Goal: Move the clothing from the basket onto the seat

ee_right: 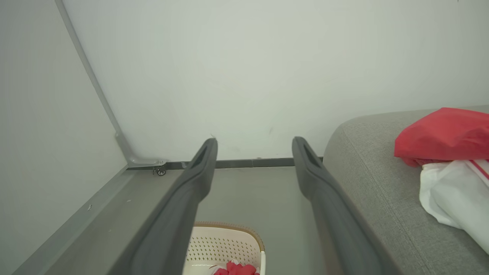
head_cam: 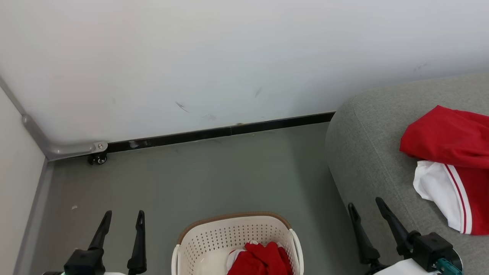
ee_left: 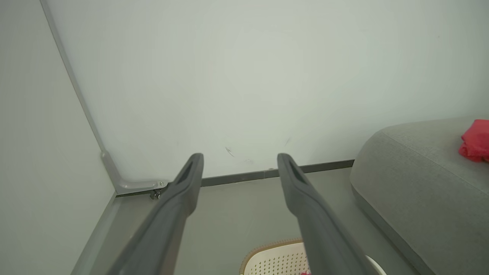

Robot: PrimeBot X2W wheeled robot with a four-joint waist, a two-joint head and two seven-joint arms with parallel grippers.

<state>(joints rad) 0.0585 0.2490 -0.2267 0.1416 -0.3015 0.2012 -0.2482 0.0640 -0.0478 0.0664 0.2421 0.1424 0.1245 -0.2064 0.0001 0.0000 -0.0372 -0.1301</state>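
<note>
Judging by the red-and-white garment (head_cam: 450, 141) lying on the seat (head_cam: 366, 152) just right of the right gripper (head_cam: 365, 203), the job is partly done, while more red clothing (head_cam: 263, 259) waits in the basket (head_cam: 214, 225) between it and the left gripper (head_cam: 124, 214), both spread wide and empty.

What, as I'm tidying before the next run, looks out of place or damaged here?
Only dark scuff marks on the white wall. A red-and-white garment lies crumpled on the grey fabric seat; more red clothing sits in the cream perforated plastic basket. Nothing spilled or broken.
</note>
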